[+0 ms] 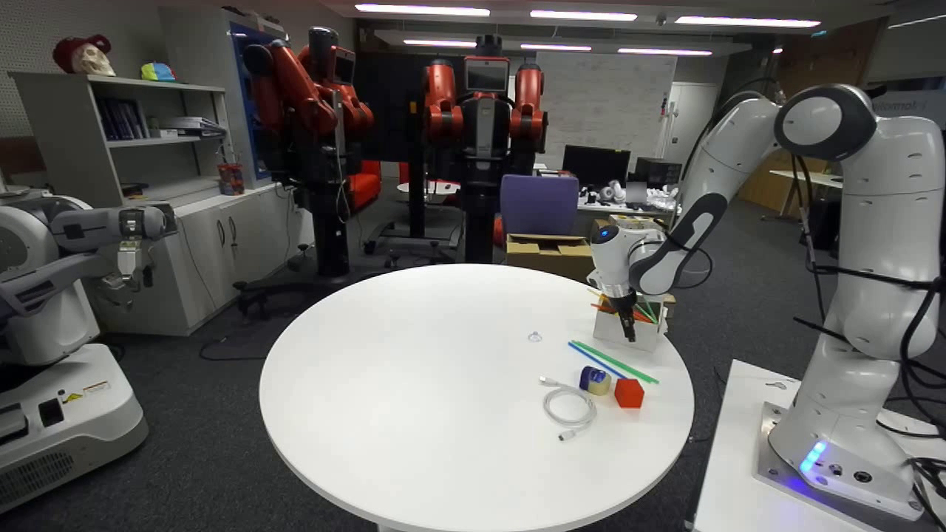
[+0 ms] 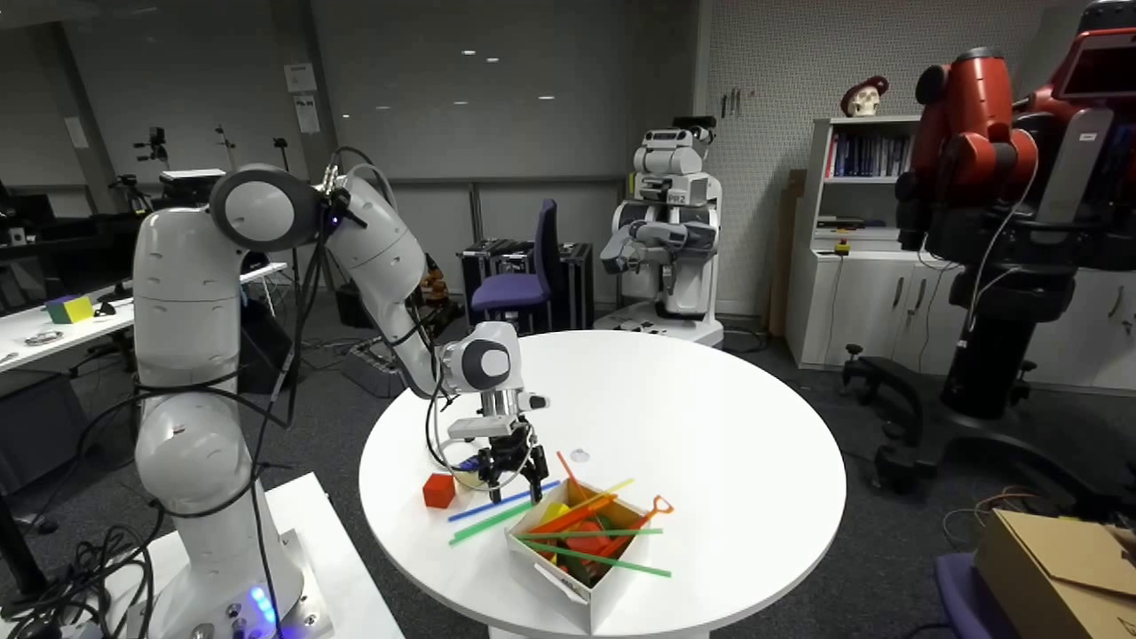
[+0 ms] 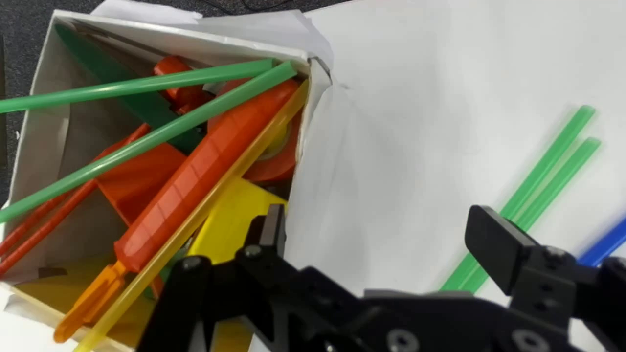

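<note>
Round and white, the table [image 1: 414, 421] lies beneath the gripper [image 3: 377, 220], whose fingers stand wide apart. Just beside one finger is a white box [image 1: 650, 338] of colorful things [image 3: 195, 181]; near the other lie two green straws [image 3: 543, 167] and a blue straw [image 3: 606, 239].

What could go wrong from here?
1. The gripper is open with one finger close to the box; moving down or sideways might shove it, and it sits near the edge of the table.
2. The two green sticks beside it lie close together, so a grasp could catch both.
3. Green sticks poking past the rim might get knocked out.
</note>
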`<state>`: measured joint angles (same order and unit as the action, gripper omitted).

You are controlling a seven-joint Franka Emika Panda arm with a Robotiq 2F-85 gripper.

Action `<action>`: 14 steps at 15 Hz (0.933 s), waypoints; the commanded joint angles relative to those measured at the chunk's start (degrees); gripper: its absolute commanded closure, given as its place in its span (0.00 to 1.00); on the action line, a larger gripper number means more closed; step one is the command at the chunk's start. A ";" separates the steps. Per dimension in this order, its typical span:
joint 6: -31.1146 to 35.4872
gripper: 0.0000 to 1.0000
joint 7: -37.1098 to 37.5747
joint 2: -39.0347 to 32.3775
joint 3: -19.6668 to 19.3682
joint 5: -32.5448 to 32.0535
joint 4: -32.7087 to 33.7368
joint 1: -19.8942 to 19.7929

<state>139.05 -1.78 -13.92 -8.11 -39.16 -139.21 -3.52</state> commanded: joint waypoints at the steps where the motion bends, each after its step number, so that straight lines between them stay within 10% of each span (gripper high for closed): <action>1: -0.92 0.00 -1.33 -1.78 -0.24 1.09 3.56 -1.22; 14: -0.76 0.00 0.30 16.53 0.63 11.73 -12.68 -1.66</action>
<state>139.05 -1.66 -6.53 -7.76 -31.74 -145.21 -4.53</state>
